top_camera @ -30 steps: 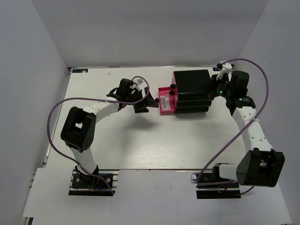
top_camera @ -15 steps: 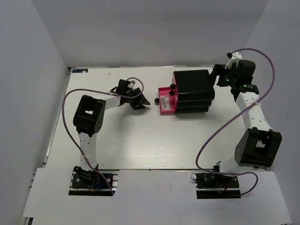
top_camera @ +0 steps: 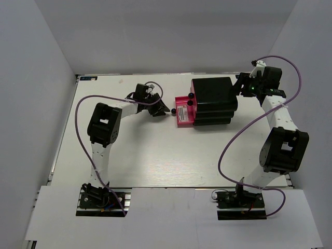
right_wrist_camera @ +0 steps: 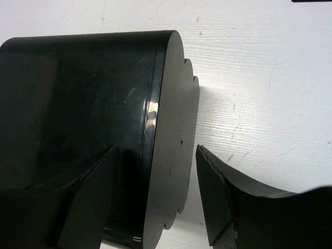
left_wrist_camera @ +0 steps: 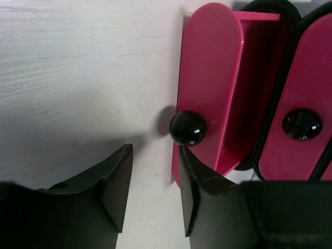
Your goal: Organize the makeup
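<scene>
Left pincer [left_wrist_camera: 154, 155]: open, empty, black knob [left_wrist_camera: 187, 128] by one finger, not between | Right pincer [right_wrist_camera: 155, 150]: open around back edge of box [right_wrist_camera: 78, 104] | Makeup [top_camera: 182, 112]: in open pink drawer [left_wrist_camera: 207, 78], near worktop [top_camera: 155, 155] far edge | Risk: may miss knob, bump drawer, push box.

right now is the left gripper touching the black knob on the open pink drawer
Cannot tell. Left wrist view: the left gripper's fingertip borders the black knob, no clear gap, depth unclear.
</scene>
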Action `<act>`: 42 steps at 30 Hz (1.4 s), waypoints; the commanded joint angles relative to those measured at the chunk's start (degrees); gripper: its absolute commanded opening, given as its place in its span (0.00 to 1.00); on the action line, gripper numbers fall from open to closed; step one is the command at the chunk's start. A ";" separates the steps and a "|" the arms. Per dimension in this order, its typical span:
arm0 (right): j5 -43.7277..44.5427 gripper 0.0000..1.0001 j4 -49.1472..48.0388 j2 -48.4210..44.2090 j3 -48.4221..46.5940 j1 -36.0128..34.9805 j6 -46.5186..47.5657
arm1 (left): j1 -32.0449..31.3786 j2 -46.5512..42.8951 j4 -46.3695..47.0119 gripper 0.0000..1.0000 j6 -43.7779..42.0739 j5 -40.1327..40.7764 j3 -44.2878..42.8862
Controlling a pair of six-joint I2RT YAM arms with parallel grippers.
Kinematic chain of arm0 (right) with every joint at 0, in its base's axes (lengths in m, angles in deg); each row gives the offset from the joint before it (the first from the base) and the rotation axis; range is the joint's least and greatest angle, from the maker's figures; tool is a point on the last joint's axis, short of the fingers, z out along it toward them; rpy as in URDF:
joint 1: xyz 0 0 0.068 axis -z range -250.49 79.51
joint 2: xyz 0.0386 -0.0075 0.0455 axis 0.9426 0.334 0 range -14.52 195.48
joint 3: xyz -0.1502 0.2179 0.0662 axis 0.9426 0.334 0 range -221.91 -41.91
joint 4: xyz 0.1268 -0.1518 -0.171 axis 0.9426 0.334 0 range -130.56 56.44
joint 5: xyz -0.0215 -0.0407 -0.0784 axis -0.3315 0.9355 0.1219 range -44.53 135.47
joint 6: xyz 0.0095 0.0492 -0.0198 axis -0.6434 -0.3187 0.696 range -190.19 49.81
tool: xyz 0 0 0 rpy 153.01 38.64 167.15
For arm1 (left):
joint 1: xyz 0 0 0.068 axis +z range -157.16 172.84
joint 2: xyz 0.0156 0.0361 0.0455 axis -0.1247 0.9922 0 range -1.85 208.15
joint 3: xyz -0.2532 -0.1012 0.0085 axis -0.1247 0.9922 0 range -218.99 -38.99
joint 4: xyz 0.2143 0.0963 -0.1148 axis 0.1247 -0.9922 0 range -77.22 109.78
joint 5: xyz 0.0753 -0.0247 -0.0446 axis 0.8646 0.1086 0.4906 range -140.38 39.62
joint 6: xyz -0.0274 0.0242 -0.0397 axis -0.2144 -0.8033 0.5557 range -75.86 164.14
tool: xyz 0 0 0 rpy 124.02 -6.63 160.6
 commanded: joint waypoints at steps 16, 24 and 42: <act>-3.91 0.64 -0.11 0.73 -1.33 0.52 0.51 | -3.20 2.73 2.90 0.48 3.46 -1.40 -3.14; -4.35 0.63 0.85 1.78 -1.41 0.52 0.69 | -4.25 4.22 4.22 0.48 5.04 -2.28 -5.08; -5.67 0.61 2.26 2.84 -1.24 0.52 0.86 | -8.03 10.28 7.74 0.48 10.31 -3.60 -12.98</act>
